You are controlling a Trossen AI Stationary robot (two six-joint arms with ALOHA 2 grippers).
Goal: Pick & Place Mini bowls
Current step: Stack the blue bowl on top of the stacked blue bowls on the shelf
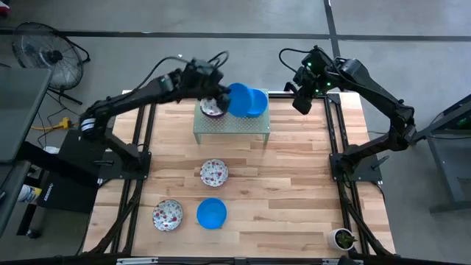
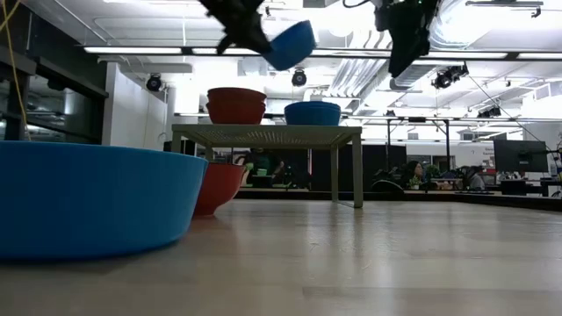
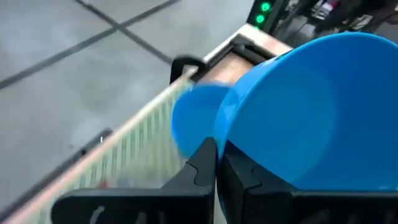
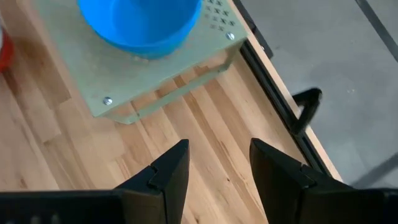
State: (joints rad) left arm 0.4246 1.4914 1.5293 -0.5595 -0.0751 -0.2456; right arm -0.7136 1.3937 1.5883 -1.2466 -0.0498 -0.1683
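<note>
Overhead, a blue bowl [image 1: 237, 99] is pinched by its rim in the left gripper [image 1: 219, 94] above the green rack [image 1: 231, 126], where another blue bowl [image 1: 257, 104] sits. The right gripper [image 1: 302, 100] is held spread, empty, beside the rack.

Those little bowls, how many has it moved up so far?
Already on the pale green perforated metal rack: a round blue bowl and floral-speckled white bowls, apparently stacked. In hand: the left gripper, fingers shut on a second blue bowl's rim, holds it tilted above the rack. Left on the wooden table: two floral bowls and a blue one. The right gripper waits open.
</note>
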